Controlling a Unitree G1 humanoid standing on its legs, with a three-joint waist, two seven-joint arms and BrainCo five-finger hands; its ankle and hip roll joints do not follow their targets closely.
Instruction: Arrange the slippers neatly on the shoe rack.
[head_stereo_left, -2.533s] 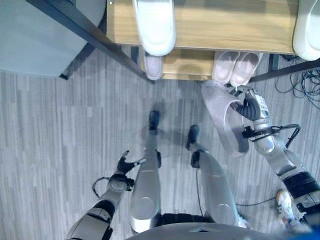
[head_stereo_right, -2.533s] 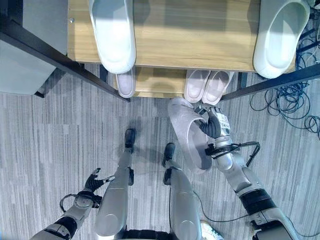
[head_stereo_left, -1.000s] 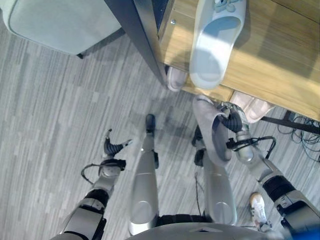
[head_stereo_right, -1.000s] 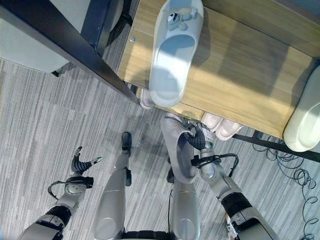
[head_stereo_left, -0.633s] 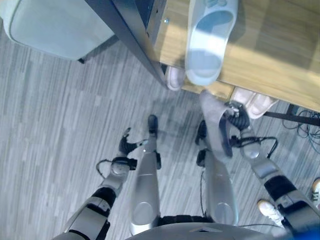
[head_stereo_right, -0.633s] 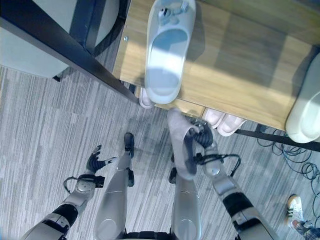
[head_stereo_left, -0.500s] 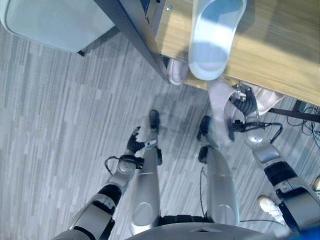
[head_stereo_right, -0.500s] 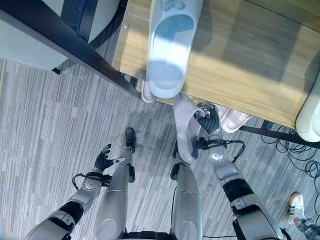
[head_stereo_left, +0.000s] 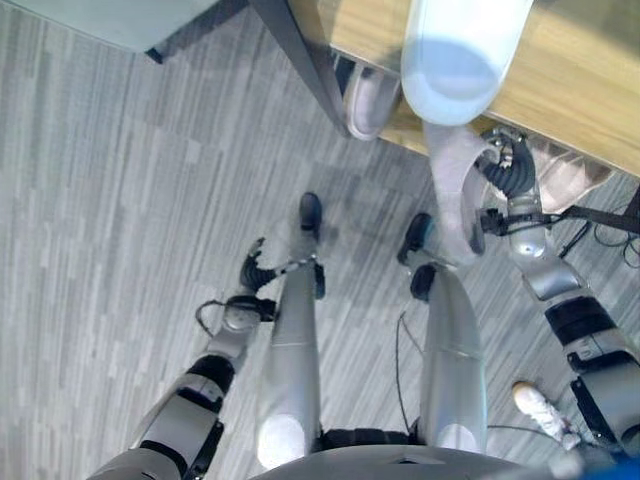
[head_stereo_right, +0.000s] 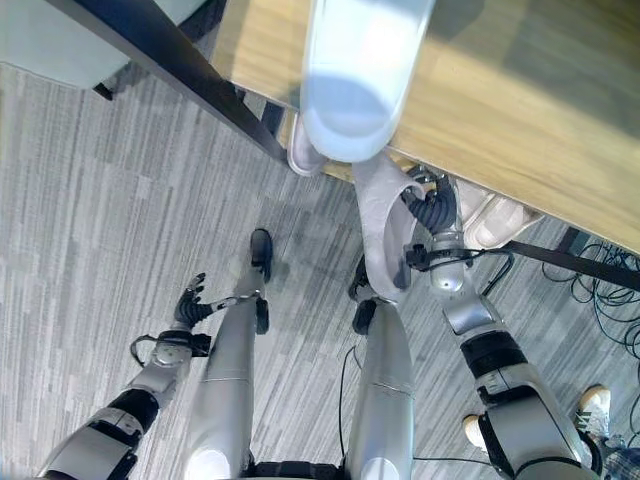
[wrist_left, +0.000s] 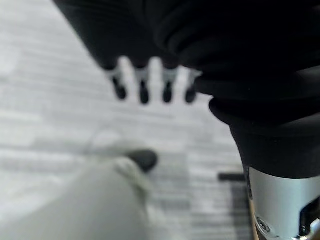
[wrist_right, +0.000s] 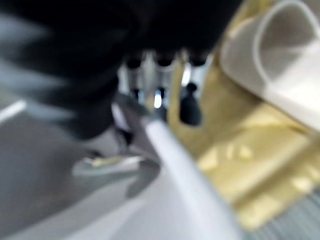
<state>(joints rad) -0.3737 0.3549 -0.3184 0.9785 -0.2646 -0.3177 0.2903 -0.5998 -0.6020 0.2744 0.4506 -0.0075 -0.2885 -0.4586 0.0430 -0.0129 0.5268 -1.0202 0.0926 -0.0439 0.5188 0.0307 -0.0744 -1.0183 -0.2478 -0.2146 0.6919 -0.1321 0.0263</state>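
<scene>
My right hand (head_stereo_left: 510, 176) is shut on the rim of a grey slipper (head_stereo_left: 452, 192), held on edge just below the front edge of the wooden shoe rack (head_stereo_left: 585, 95). In the right wrist view its fingers (wrist_right: 159, 95) curl over the grey slipper's rim (wrist_right: 172, 150). A light blue slipper (head_stereo_right: 360, 70) lies on the top shelf, its heel over the edge right above the held one. On the lower shelf sit a single pale slipper (head_stereo_left: 372, 100) and a pale pair (head_stereo_right: 492, 216). My left hand (head_stereo_left: 254, 272) hangs open and idle beside my body, fingers (wrist_left: 142, 90) straight.
A black metal rack post (head_stereo_left: 305, 60) slants down at the rack's left corner. Black cables (head_stereo_right: 610, 290) lie on the grey floor to the right. A person's white shoe (head_stereo_left: 545, 408) stands at the lower right. A cream slipper (wrist_right: 280, 60) lies close past my right hand.
The camera has shifted and the rack fills more of the top. My right hand has carried the grey slipper down towards the rack's front edge. The left hand has swung slightly.
</scene>
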